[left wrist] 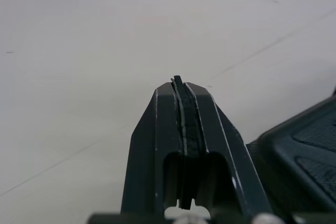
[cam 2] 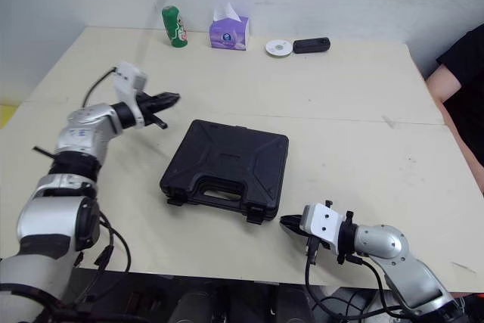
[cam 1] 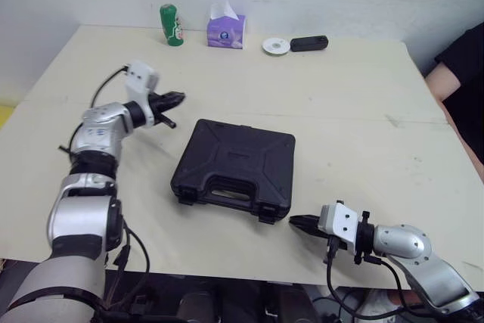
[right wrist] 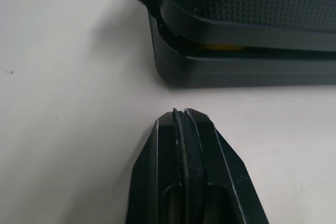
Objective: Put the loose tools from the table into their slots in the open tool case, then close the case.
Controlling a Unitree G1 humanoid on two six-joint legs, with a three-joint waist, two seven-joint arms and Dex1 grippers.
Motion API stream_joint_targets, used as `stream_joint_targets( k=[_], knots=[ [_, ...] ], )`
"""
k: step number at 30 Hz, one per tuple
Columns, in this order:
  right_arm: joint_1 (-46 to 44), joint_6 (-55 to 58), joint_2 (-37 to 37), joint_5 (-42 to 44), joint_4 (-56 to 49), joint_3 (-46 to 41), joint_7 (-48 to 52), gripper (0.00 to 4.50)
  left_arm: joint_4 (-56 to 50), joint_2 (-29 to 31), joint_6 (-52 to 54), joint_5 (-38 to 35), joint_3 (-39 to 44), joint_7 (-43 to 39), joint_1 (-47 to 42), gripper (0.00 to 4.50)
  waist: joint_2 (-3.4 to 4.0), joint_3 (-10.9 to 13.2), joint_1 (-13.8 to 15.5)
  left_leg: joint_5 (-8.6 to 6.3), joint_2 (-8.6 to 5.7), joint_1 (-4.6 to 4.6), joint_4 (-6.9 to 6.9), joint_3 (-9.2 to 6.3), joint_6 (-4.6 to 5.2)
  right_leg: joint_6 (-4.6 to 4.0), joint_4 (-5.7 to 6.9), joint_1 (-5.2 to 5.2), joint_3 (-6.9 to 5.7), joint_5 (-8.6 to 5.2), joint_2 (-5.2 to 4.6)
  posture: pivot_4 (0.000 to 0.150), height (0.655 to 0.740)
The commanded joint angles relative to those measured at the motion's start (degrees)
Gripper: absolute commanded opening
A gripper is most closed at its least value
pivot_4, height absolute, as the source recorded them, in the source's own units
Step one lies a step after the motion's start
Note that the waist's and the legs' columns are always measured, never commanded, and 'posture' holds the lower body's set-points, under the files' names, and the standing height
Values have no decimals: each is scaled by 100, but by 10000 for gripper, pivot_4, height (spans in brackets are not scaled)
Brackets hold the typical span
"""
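Note:
A black plastic tool case (cam 1: 234, 169) lies flat in the middle of the table, handle toward the near edge. My left gripper (cam 1: 175, 99) is shut and empty, held above the table just off the case's far left corner (left wrist: 310, 145). My right gripper (cam 1: 296, 222) is shut and empty, low at the table's near edge, its tip a short way from the case's near right corner (right wrist: 173, 72). A thin orange strip (right wrist: 226, 47) shows in the seam between lid and base in the right wrist view.
Along the table's far edge stand a green bottle (cam 1: 172, 25), a purple tissue box (cam 1: 226, 31), a white disc (cam 1: 276, 46) and a small black device (cam 1: 309, 43). A person in black (cam 1: 463, 73) sits at the table's right side.

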Motion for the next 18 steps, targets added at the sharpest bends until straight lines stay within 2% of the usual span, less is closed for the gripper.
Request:
stream_joint_targets(
  k=[1,4,9,18],
  knots=[
    [151,264,36,-89,-322,156,88,0,506,31,-230,247,-40,-244,-381,1027,-16,9,-11,0,1,-1,-1,3,0,0,1,-6,1,0,2,1500,7400],
    [167,297,117,-268,-379,266,43,0,842,-60,28,120,215,-265,-670,1027,-30,17,-3,1,3,-10,0,10,-2,-1,18,-25,2,0,4,1500,7400],
    [85,273,400,-537,-358,460,-71,0,1020,-75,-129,641,-131,-517,-728,1027,-37,17,-14,1,1,-7,4,12,-2,-1,25,-24,10,0,1,1500,7400],
    [42,495,954,-896,-274,342,-658,0,1091,-50,-485,1075,-279,-844,-638,1027,-77,-7,-160,8,8,7,3,13,-15,-11,34,-26,30,-6,2,1500,7400]
  ],
)
